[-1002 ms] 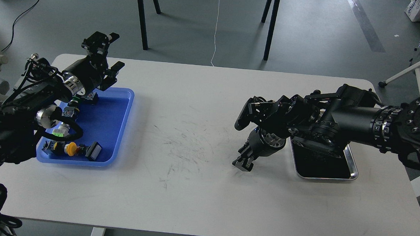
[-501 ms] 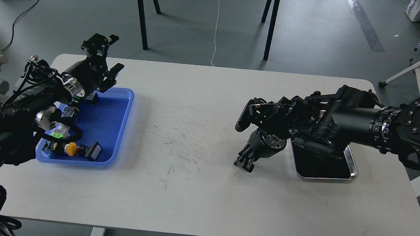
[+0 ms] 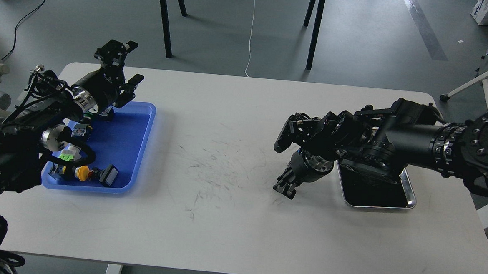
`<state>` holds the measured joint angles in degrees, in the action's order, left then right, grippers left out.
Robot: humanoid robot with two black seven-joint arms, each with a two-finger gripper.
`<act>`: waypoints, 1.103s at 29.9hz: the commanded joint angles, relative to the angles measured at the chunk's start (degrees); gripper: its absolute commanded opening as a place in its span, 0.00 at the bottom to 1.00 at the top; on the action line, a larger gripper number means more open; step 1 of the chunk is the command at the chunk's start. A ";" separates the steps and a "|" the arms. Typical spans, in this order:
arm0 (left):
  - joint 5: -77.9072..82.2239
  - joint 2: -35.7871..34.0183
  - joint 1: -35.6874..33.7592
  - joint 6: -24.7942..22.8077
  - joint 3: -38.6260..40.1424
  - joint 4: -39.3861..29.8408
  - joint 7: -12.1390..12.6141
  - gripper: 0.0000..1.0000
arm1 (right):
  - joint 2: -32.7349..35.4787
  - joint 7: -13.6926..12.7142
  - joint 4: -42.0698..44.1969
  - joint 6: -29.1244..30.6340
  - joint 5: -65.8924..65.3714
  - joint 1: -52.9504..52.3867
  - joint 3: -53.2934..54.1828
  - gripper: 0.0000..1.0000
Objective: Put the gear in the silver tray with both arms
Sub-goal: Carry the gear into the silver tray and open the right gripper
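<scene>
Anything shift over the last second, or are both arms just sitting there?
Barely. The right gripper, hanging beside the silver tray, drifted slightly right, toward the tray. The left gripper eased back a touch above the blue tray. Nothing was grasped or released. Both trays and the parts in the blue one stayed put.

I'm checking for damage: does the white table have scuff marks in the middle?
Yes: dark scratchy marks spread over the middle of the white table, between the blue tray and the silver tray.
</scene>
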<state>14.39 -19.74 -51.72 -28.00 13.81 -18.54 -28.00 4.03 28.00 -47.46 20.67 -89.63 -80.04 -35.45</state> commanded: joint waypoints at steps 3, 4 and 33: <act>0.02 -0.04 0.30 0.00 -0.01 0.00 0.00 0.99 | 4.92 0.00 0.00 -0.10 0.51 -3.10 0.73 0.01; 0.02 -0.04 0.39 0.00 -0.01 0.00 0.00 0.99 | 6.85 0.00 -0.18 -0.10 0.51 -3.54 0.73 0.01; 0.02 -0.04 2.76 0.00 -0.37 0.09 0.00 0.99 | 24.45 0.00 -2.38 -2.91 -0.11 2.96 -0.06 0.01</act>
<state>14.42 -19.77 -49.04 -28.00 13.42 -18.46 -28.00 28.55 28.00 -49.88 18.07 -89.62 -77.93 -35.54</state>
